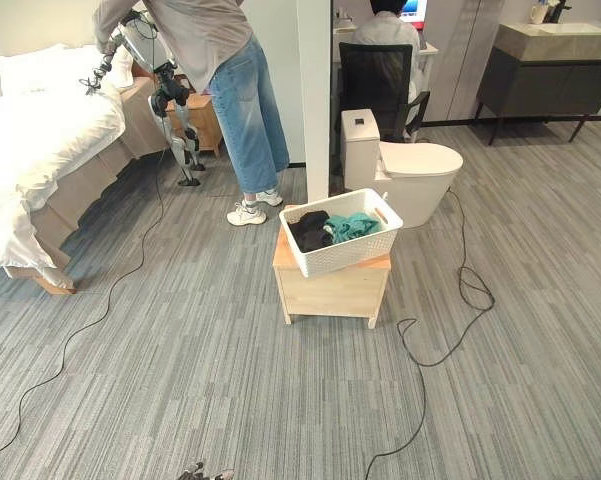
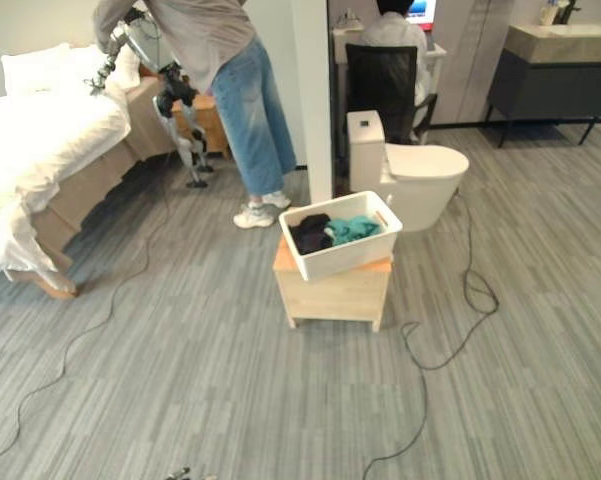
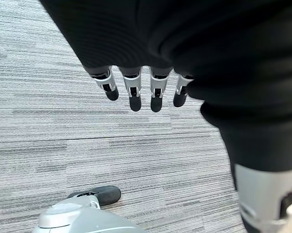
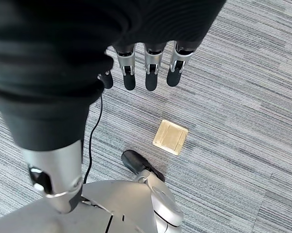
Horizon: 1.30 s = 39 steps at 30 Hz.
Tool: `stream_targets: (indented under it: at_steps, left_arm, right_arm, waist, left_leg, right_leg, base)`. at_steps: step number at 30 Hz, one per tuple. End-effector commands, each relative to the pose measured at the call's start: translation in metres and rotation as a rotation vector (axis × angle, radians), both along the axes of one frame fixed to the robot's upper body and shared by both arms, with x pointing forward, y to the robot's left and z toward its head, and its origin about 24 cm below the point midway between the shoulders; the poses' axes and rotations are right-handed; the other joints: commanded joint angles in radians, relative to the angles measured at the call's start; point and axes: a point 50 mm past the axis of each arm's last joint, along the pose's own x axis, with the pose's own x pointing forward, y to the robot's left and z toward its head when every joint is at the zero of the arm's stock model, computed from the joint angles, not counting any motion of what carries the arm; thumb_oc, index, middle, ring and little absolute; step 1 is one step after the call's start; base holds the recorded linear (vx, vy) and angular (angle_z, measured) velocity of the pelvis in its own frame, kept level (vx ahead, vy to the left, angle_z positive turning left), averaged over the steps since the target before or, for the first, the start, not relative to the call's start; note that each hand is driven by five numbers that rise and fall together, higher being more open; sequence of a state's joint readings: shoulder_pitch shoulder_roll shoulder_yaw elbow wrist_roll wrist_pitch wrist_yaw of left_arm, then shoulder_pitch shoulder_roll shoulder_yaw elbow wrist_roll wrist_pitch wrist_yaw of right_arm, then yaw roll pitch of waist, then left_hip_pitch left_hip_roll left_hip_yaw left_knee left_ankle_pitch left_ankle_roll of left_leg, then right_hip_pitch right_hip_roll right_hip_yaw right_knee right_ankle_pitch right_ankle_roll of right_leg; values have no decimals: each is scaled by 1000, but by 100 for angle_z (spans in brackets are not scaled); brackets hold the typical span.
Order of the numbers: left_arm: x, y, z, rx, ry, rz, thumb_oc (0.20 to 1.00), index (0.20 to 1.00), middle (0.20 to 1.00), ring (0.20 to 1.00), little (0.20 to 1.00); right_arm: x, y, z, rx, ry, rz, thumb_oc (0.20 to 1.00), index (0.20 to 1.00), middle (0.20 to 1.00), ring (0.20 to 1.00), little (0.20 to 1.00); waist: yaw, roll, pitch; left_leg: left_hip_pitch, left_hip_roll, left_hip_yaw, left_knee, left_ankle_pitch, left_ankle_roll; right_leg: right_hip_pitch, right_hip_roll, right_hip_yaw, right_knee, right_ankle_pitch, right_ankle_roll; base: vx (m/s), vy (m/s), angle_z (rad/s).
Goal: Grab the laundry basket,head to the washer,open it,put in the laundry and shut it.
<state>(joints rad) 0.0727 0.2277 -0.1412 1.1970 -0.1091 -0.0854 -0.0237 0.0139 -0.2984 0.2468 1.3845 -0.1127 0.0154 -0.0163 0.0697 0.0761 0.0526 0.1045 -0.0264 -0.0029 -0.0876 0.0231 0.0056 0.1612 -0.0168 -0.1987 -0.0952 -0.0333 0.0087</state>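
A white perforated laundry basket [image 1: 342,232] stands on a small wooden table [image 1: 330,288] ahead of me, in the middle of the floor. Dark and teal laundry [image 1: 330,228] lies inside it. My left hand [image 3: 136,90] hangs over bare carpet with its fingers straight and nothing in it. My right hand [image 4: 148,70] hangs the same way over the carpet, fingers relaxed and holding nothing. Both hands are far from the basket.
A white toilet-shaped appliance [image 1: 405,165] stands behind the table. A person in jeans [image 1: 242,110] stands at the back left by another robot [image 1: 170,95] and a bed [image 1: 40,150]. Someone sits on a black chair [image 1: 380,75]. A brass floor plate [image 4: 170,137] lies below my right hand.
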Motion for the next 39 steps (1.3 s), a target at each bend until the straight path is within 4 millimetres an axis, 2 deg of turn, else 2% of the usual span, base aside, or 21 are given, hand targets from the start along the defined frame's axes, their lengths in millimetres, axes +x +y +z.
stream_targets:
  at_steps: [1, 39]
  left_arm:
    - [20, 0, 3, 19, -44, -25, 1000, 1000, 1000, 1000, 1000]
    - [20, 5, 4, 46, -42, -19, 1000, 1000, 1000, 1000, 1000]
  right_arm:
    - [14, -5, 3, -18, -14, 40, 1000, 1000, 1000, 1000, 1000]
    - [16, -4, 3, -16, -33, 14, 1000, 1000, 1000, 1000, 1000]
  waist:
    - [26, -58, -7]
    - [22, -66, 4]
  left_leg:
    - [21, 35, -53, 0, -72, -39]
    - [20, 38, -49, 0, -78, -38]
  right_leg:
    - [-29, -94, 10, 8, 46, 88]
    - [-33, -93, 19, 8, 43, 86]
  base:
    - [0, 0, 0]
    - [0, -4, 0]
